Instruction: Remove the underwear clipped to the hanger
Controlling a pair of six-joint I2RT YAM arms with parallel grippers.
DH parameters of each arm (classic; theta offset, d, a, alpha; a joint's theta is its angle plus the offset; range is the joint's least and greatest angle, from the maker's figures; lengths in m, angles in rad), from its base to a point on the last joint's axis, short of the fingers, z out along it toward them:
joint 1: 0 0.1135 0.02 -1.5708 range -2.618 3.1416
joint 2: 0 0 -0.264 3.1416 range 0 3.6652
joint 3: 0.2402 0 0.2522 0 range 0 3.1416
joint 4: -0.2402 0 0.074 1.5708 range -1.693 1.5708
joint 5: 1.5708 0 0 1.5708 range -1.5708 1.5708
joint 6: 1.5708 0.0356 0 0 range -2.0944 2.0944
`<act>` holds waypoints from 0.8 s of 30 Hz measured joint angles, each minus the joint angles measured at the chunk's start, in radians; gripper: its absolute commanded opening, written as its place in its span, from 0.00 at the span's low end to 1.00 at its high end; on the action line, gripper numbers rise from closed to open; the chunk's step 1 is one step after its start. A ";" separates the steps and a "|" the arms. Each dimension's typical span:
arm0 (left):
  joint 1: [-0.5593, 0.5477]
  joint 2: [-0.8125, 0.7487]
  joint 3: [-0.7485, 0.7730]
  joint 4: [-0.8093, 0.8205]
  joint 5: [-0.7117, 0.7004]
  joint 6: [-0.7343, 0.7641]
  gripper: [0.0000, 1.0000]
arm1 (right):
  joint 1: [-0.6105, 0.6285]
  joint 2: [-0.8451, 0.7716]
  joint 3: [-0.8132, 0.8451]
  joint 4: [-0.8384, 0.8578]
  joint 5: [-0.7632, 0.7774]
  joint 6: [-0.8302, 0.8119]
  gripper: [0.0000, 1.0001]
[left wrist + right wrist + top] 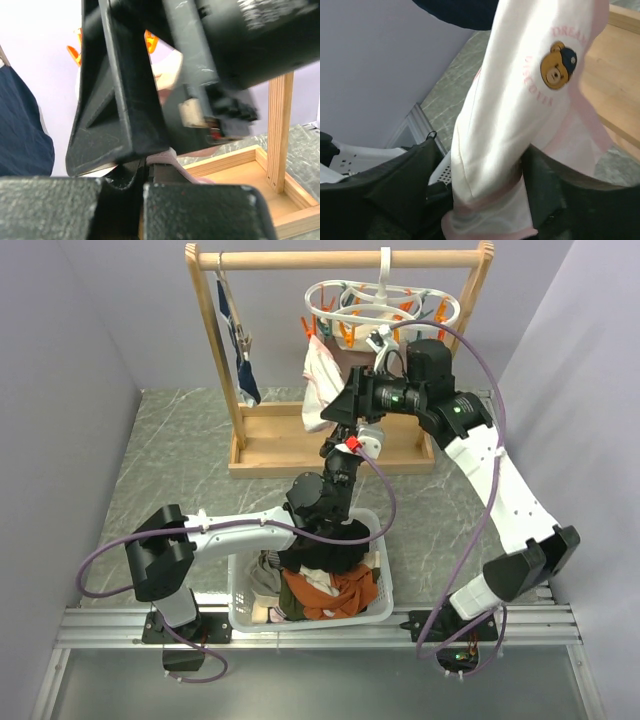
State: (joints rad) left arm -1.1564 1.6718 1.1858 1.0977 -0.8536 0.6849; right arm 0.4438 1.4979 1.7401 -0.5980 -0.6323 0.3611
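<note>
Top external view: the hanger [385, 275] hangs by its hook from the rail of a wooden rack [300, 258], so its pegs [350, 332] dangle at a height both arms can reach. One piece of the underwear [320, 375], whitish with pink edging, hangs from a peg on the ring's left side. Any other pieces are hidden behind the arms.

The right gripper [335, 412] reaches in from the side at the garment's lower half. In the right wrist view the cloth [520, 100], printed with a small bear, runs down between the two fingers and bunches there. The jaws are still closing on it, a hold low enough that a downward tug should load the peg rather than swing the whole ring.

The left gripper [345, 440] comes up from below, just under the right one. Its own camera is crowded by the other arm's black body. The jaws look drawn close together, but I cannot tell whether they nip the pale fold of cloth [165, 157] at their tips.

A basket [240, 610] of clothes sits between the arm bases, likely the drop spot. A navy garment [248, 375] hangs apart on the left.
</note>
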 measured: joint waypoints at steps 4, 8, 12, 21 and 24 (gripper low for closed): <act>-0.001 -0.003 0.001 -0.004 -0.001 0.015 0.01 | 0.000 0.067 0.072 -0.025 -0.020 -0.011 0.20; -0.006 -0.008 0.021 -0.050 -0.008 0.005 0.16 | -0.011 0.117 0.154 -0.060 -0.002 -0.024 0.00; -0.003 -0.043 0.078 -0.227 0.010 -0.081 0.64 | -0.010 0.136 0.208 -0.076 0.003 -0.024 0.00; 0.072 -0.345 0.219 -0.844 0.300 -0.595 0.89 | -0.054 0.146 0.244 -0.135 0.024 -0.045 0.00; 0.179 -0.414 0.311 -0.972 0.446 -0.769 0.91 | -0.069 0.146 0.236 -0.140 0.033 -0.051 0.00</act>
State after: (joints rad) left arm -0.9779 1.2579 1.4967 0.1257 -0.4072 -0.0837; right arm 0.3752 1.6444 1.9762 -0.7376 -0.5995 0.3099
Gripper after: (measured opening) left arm 0.894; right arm 0.042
